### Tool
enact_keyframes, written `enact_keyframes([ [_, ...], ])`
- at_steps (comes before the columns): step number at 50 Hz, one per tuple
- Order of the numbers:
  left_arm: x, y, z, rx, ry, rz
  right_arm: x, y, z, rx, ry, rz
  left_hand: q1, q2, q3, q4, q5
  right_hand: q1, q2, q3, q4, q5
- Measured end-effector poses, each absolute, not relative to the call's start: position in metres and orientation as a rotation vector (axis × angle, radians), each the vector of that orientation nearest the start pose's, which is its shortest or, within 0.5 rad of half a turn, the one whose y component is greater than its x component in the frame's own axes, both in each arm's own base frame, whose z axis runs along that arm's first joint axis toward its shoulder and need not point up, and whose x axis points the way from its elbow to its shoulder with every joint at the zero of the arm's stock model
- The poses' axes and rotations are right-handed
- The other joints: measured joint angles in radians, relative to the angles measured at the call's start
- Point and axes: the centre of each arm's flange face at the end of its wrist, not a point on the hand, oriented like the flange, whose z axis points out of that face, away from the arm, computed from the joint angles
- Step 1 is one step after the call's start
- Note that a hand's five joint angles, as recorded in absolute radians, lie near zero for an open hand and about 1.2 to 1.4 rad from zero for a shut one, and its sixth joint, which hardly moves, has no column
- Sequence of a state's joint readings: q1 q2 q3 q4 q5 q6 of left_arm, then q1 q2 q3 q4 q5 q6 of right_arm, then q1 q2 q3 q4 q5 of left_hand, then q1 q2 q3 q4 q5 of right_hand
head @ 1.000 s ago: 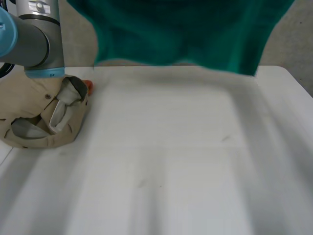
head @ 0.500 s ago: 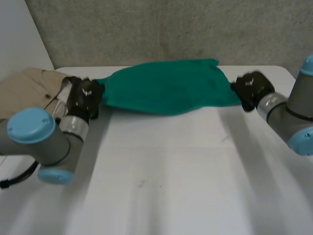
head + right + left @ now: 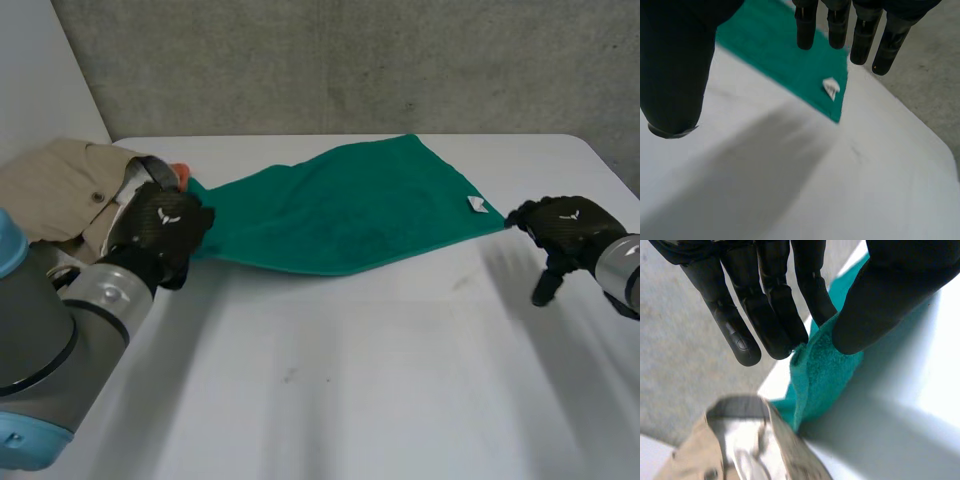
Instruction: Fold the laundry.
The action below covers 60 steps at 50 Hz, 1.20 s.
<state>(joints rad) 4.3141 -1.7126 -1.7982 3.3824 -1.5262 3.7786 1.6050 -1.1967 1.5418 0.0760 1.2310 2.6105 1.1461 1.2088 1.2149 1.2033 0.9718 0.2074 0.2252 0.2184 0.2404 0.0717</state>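
Observation:
A green towel (image 3: 350,205) lies spread across the far middle of the white table (image 3: 350,380). My left hand (image 3: 160,232) pinches the towel's left corner (image 3: 817,355) between its fingers (image 3: 812,290) and thumb. My right hand (image 3: 568,230) hovers just off the towel's right corner (image 3: 837,112), where a small white tag (image 3: 831,88) shows. Its fingers (image 3: 837,25) are straight and apart from the thumb, with no cloth between them.
A crumpled beige garment (image 3: 70,195) lies at the table's far left, right beside my left hand, and also appears in the left wrist view (image 3: 750,445). Something small and orange (image 3: 180,174) peeks out next to it. A concrete wall stands behind the table.
The towel went from held up high to laid down on the table. My right hand let go of its corner and is now just off it. My left hand keeps its grip.

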Motion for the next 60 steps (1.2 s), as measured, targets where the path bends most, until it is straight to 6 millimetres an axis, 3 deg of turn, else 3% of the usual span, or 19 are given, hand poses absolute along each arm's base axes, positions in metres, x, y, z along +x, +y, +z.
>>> enact_keyframes([
  [3,-0.257,-0.234,0.232,1.162,1.922,-2.063,0.184,-0.326,0.190,-0.855,2.357,-1.729,0.000,0.000,0.000,0.000,0.000,0.000,0.000,0.000,0.000,0.000],
  [6,-0.268,-0.230,0.248,1.149,1.892,-2.156,0.208,-0.315,0.188,-0.700,2.263,-1.685,0.000,0.000,0.000,0.000,0.000,0.000,0.000,0.000,0.000,0.000],
  [8,-0.271,-0.229,0.254,1.143,1.881,-2.188,0.214,-0.312,0.188,-0.676,2.239,-1.673,0.000,0.000,0.000,0.000,0.000,0.000,0.000,0.000,0.000,0.000],
  [9,-0.276,-0.227,0.264,1.132,1.860,-2.241,0.232,-0.303,0.188,-0.635,2.178,-1.640,0.000,0.000,0.000,0.000,0.000,0.000,0.000,0.000,0.000,0.000],
  [14,-0.285,-0.222,0.288,1.106,1.807,-2.348,0.273,-0.280,0.188,-0.612,2.055,-1.566,0.000,0.000,0.000,0.000,0.000,0.000,0.000,0.000,0.000,0.000],
  [15,-0.285,-0.222,0.288,1.106,1.807,-2.348,0.273,-0.280,0.188,-0.612,2.055,-1.566,0.000,0.000,0.000,0.000,0.000,0.000,0.000,0.000,0.000,0.000],
  [16,-0.288,-0.220,0.297,1.100,1.783,-2.385,0.290,-0.274,0.186,-0.616,2.014,-1.545,0.000,0.000,0.000,0.000,0.000,0.000,0.000,0.000,0.000,0.000],
  [19,-0.292,-0.216,0.308,1.096,1.750,-2.427,0.315,-0.270,0.180,-0.623,1.966,-1.539,0.000,0.000,0.000,0.000,0.000,0.000,0.000,0.000,0.000,0.000],
  [25,-0.294,-0.207,0.323,1.090,1.700,-2.482,0.340,-0.282,0.169,-0.590,1.960,-1.596,0.000,0.000,0.000,0.000,0.000,0.000,0.000,0.000,0.000,0.000],
  [35,-0.288,-0.197,0.340,1.057,1.647,-2.539,0.364,-0.333,0.134,-0.513,1.993,-1.709,0.000,0.000,0.000,0.000,0.000,0.000,0.000,0.000,0.000,0.000],
  [43,-0.282,-0.194,0.350,1.013,1.640,-2.574,0.360,-0.360,0.127,-0.483,1.994,-1.778,0.000,0.000,0.000,0.000,0.000,0.018,0.034,0.045,0.022,0.029],
  [45,-0.280,-0.194,0.352,0.998,1.638,-2.582,0.350,-0.372,0.126,-0.473,2.011,-1.806,0.000,0.000,0.000,0.000,0.000,0.023,0.043,0.049,0.029,0.036],
  [49,-0.276,-0.195,0.356,0.973,1.631,-2.589,0.325,-0.397,0.122,-0.477,2.081,-1.854,0.000,0.000,0.000,0.000,0.000,0.256,0.315,0.324,0.289,0.267],
  [50,-0.275,-0.196,0.356,0.967,1.629,-2.589,0.318,-0.403,0.121,-0.484,2.106,-1.862,0.000,0.000,0.000,0.000,0.000,0.405,0.493,0.495,0.460,0.435],
  [52,-0.273,-0.198,0.357,0.955,1.629,-2.586,0.308,-0.411,0.119,-0.495,2.144,-1.870,0.000,0.000,0.000,0.000,0.000,0.435,0.530,0.518,0.494,0.467],
  [53,-0.272,-0.199,0.357,0.947,1.629,-2.584,0.299,-0.417,0.118,-0.503,2.182,-1.873,0.000,0.000,0.000,0.000,0.000,0.719,0.852,0.852,0.830,0.799],
  [60,-0.264,-0.209,0.357,0.898,1.647,-2.569,0.257,-0.436,0.132,-0.488,2.301,-1.879,0.000,0.000,0.000,0.000,0.000,0.789,0.953,0.964,0.949,0.912],
])
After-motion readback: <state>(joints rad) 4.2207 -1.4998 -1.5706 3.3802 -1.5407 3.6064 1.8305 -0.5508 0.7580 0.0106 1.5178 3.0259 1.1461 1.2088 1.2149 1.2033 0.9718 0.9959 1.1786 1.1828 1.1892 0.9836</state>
